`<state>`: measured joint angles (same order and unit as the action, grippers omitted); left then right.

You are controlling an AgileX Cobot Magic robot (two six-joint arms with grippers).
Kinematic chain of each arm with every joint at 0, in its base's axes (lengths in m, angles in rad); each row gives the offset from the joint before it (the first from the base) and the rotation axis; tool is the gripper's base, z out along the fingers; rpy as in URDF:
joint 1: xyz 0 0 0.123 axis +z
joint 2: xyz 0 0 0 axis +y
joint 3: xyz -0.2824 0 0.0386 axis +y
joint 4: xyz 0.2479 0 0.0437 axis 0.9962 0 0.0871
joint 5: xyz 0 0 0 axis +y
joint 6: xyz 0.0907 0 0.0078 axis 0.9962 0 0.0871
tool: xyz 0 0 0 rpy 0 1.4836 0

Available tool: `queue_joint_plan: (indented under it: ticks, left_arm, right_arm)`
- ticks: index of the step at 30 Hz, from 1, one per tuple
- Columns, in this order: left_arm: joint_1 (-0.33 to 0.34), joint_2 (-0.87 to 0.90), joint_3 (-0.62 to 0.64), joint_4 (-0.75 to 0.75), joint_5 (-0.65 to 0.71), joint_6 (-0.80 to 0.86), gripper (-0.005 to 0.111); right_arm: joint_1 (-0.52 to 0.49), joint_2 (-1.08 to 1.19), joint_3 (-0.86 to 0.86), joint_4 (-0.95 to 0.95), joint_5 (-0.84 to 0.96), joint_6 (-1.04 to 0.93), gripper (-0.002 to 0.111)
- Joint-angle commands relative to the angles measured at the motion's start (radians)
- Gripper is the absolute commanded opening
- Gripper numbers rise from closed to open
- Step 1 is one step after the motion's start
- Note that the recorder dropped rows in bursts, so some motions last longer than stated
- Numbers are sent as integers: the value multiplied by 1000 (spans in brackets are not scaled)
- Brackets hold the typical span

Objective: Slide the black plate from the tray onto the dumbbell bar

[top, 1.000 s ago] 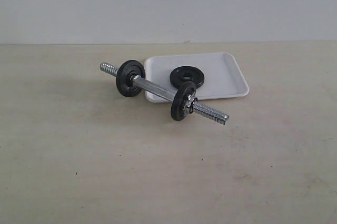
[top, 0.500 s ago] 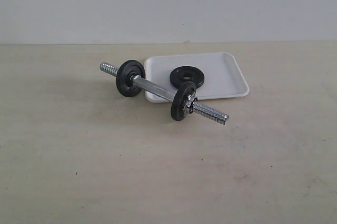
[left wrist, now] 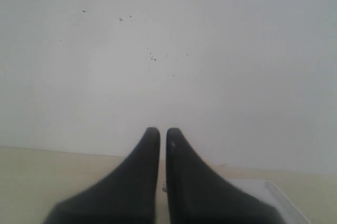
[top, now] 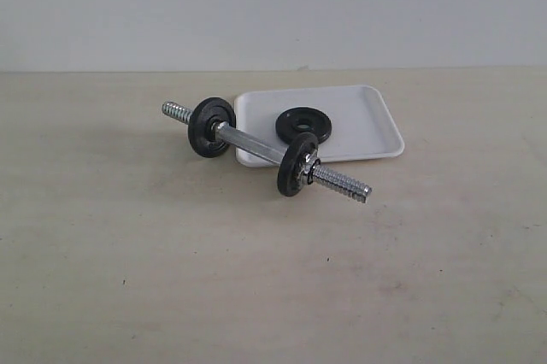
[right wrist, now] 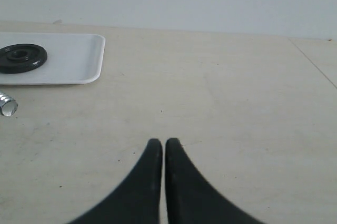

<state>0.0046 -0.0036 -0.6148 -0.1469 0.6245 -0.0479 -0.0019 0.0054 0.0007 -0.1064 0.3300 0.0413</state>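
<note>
A black plate (top: pixel 302 123) lies flat in the white tray (top: pixel 367 129); the right wrist view shows the same black plate (right wrist: pixel 21 57) in the tray (right wrist: pixel 73 61). The chrome dumbbell bar (top: pixel 256 147) lies in front of the tray with two black plates on it, one near each end, and one threaded tip (right wrist: pixel 7 105) shows in the right wrist view. Neither arm appears in the exterior view. My left gripper (left wrist: pixel 162 132) is shut on nothing, facing the wall with a tray corner (left wrist: pixel 274 200) beside it. My right gripper (right wrist: pixel 162 142) is shut on nothing over bare table.
The beige table (top: pixel 256 278) stretches around the tray and bar, and a pale wall (top: pixel 273 5) rises behind it.
</note>
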Motion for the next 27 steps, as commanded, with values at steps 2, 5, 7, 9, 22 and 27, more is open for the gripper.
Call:
queue_joint_plan:
  ticks: [2, 5, 7, 9, 22, 27]
  left_arm:
    - [-5, 4, -5, 9, -19, 5, 4]
    - [-5, 4, -5, 9, -8, 11, 4]
    - [-5, 4, -5, 9, 24, 11, 4]
    - [-5, 4, -5, 9, 57, 11, 4]
    - [-5, 4, -5, 13, 64, 58, 4]
    - [-5, 4, -5, 13, 66, 59, 4]
  right_arm:
    - [0, -5, -1, 0, -2, 3, 0]
    - [0, -5, -1, 0, -2, 3, 0]
    - [0, -5, -1, 0, -2, 3, 0]
    - [0, -5, -1, 0, -18, 1, 0]
    - [0, -5, -1, 19, -817, 13, 0]
    - [0, -5, -1, 19, -872, 13, 0]
